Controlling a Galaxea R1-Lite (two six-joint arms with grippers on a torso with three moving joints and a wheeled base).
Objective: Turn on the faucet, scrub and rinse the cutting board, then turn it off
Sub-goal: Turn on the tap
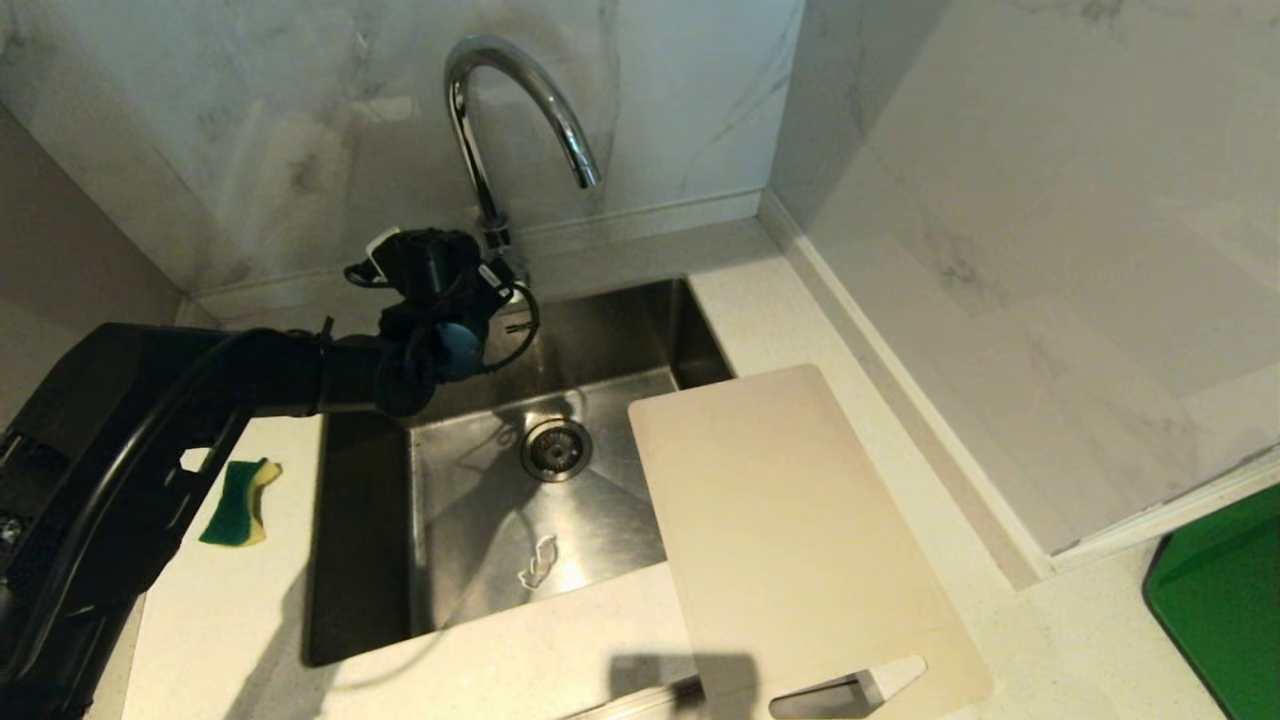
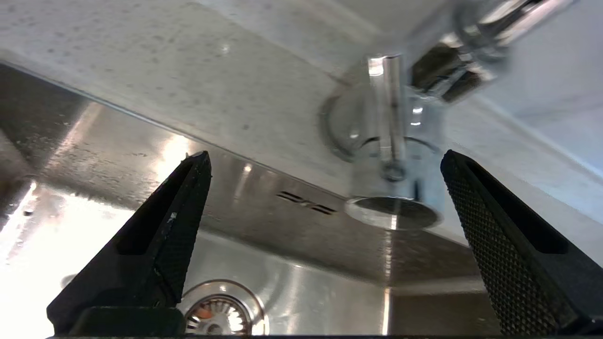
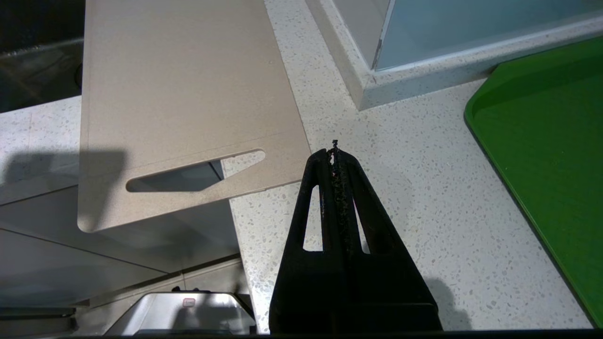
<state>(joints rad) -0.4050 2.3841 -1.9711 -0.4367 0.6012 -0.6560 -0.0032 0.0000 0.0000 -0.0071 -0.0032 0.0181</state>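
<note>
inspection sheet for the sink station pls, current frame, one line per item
Surface: speckled white counter around a steel sink; no water running.
Job's things: faucet behind sink, side lever untouched; cutting board lies over the sink's right edge, handle slot past the counter front.
Clutter: green-yellow sponge left of sink; green mat far right.
Grippers: left gripper open, near the lever, not on it; right gripper shut, empty, above the counter.
Cables: black cable looped at left wrist.
Surroundings: marble-look walls.

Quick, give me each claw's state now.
Left claw: open, empty, at the faucet lever.
Right claw: closed, empty, over the counter.
</note>
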